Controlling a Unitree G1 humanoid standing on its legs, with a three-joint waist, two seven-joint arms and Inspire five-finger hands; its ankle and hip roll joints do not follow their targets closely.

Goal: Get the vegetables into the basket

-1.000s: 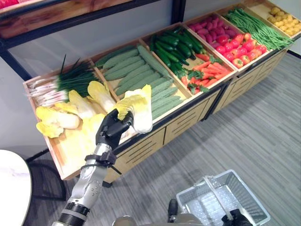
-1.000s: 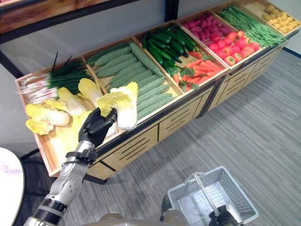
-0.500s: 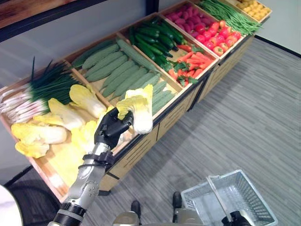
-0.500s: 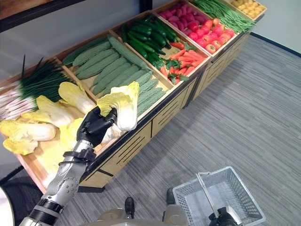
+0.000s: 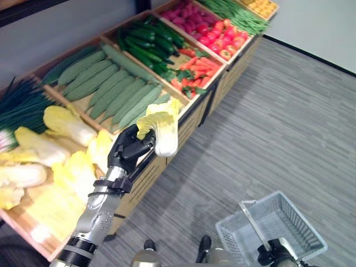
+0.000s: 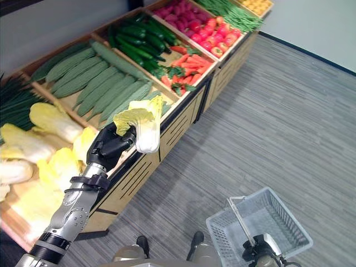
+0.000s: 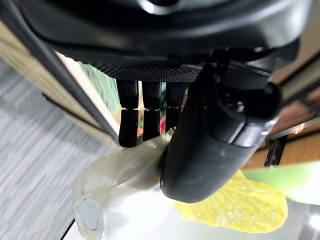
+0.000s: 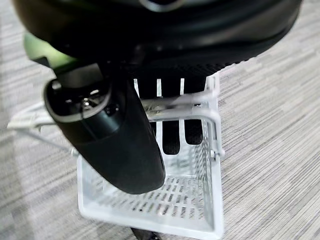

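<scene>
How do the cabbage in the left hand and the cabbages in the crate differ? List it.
The held cabbage hangs in the air in the left hand, stem end down; the crate cabbages lie on their sides on the wood. The held one is out past the crate's front edge; the others are inside. All share yellow leaves and white stems.

Head stereo downward; wrist cams close-up

Wooden produce stand [image 5: 167,161], bins of cabbages [image 5: 61,123], cucumbers [image 5: 119,94], carrots [image 5: 197,67], grey floor [image 5: 278,133]
</scene>
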